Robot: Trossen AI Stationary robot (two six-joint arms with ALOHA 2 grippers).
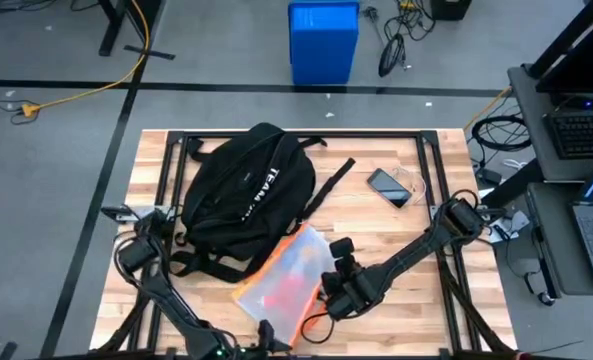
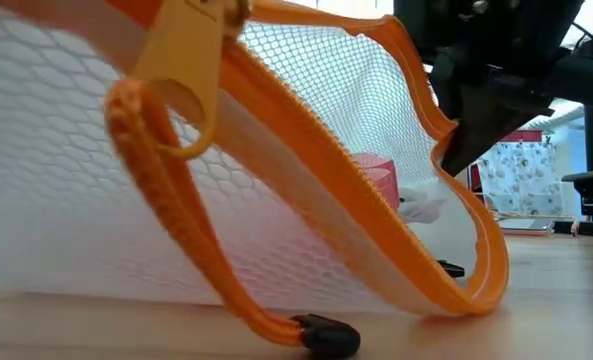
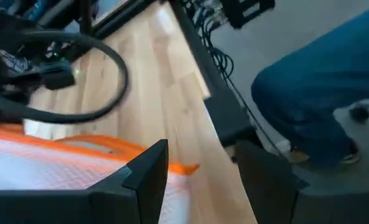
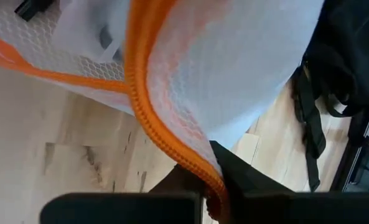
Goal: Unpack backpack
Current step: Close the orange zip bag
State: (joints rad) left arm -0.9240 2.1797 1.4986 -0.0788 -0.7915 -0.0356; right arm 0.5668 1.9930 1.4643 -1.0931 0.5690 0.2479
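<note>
The black backpack [image 1: 244,200] lies flat on the wooden table [image 1: 416,300], left of centre. Its straps [image 1: 201,262] trail toward the near edge. A white mesh pouch [image 1: 284,275] with an orange zip edge lies just near-right of it, with pink and red things inside. My right gripper [image 1: 326,292] is shut on the pouch's right-hand edge. My left gripper [image 3: 203,180] stands open at the table's near edge [image 1: 266,335], beside the pouch's near end [image 3: 60,168]. Nothing is between its fingers. My right gripper pinches the pouch's orange zip edge [image 4: 204,177] between its two fingers, which lie across the edge. In the low view the fingers [image 2: 476,125] come down from above onto the raised edge [image 2: 438,150]. That edge is lifted, and the pouch's underside rests on the table.
A phone [image 1: 389,187] lies on the far right part of the table beside a thin coiled cable. A yellow zip pull [image 2: 181,60] hangs near the low camera. A blue bin [image 1: 323,40] and cables are on the floor beyond. A person's leg [image 3: 321,93] is beside the table.
</note>
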